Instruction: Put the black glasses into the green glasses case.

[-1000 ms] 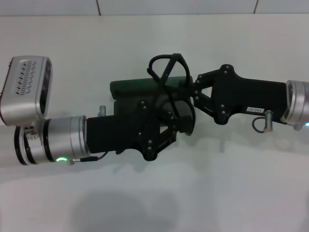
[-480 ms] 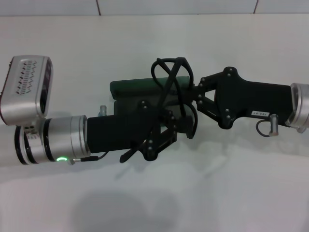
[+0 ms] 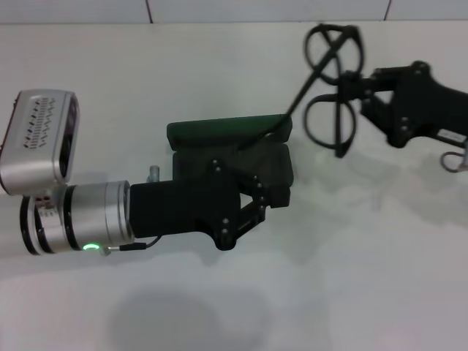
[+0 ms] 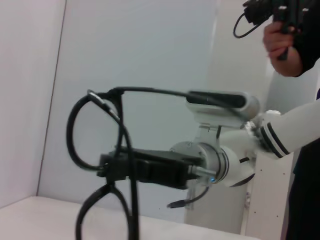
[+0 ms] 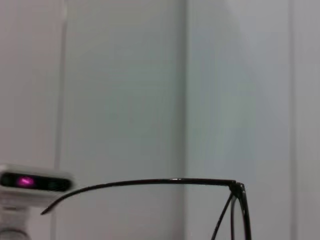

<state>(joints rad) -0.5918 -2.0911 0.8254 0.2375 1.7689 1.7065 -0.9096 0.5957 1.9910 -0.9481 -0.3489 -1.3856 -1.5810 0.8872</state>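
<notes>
The black glasses [image 3: 330,80] hang in the air at the far right in the head view, lenses one above the other, with one temple arm reaching down toward the case. My right gripper [image 3: 360,93] is shut on their frame near the bridge. The green glasses case [image 3: 219,133] lies open on the table at centre, green lid raised at the back, dark base in front. My left gripper [image 3: 257,199] comes in from the left and is shut in the air above the case's base. The left wrist view shows the glasses [image 4: 97,150] held by the right gripper [image 4: 125,167]. The right wrist view shows a temple arm [image 5: 150,182].
The white table [image 3: 351,256] extends all round the case. My left arm's silver wrist and camera block [image 3: 40,139] sit at the left. In the left wrist view a person's hand [image 4: 280,35] holds a black device high at the back, beside the robot's body.
My right gripper has carried the glasses from just above the case up and away to the far right. The case's dark base now shows. My left arm has barely moved.
</notes>
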